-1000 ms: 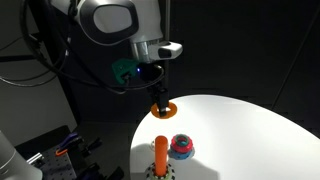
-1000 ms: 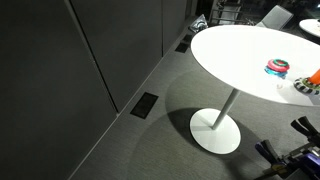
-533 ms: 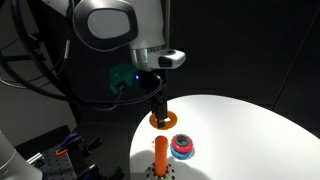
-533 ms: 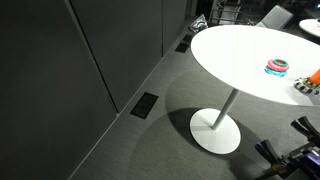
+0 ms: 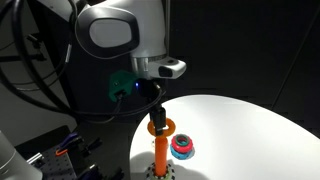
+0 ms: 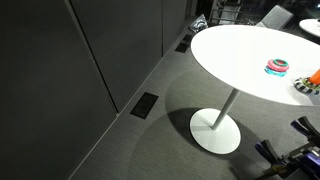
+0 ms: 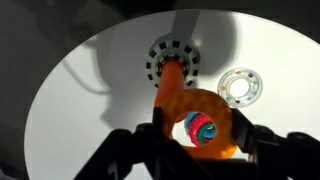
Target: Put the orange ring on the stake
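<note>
My gripper [image 5: 157, 117] is shut on the orange ring [image 5: 161, 126] and holds it in the air just above and behind the top of the stake [image 5: 160, 152], an upright orange peg on a black-and-white checkered base near the table's front edge. In the wrist view the orange ring [image 7: 170, 112] fills the space between the jaws [image 7: 199, 128]. The stake [image 7: 172, 74] stands on its checkered base beyond the ring. At the right edge of an exterior view an orange piece shows on the table [image 6: 314, 77].
A red and blue ring-like piece [image 5: 182, 148] lies on the white round table [image 5: 250, 125] beside the stake; it also shows through the ring's hole in the wrist view [image 7: 199, 128] and in an exterior view [image 6: 277, 67]. A clear ring [image 7: 241, 86] lies to the right.
The gripper has carried the orange ring toward the table's front edge and lower, from well behind the stake to just above its top.
</note>
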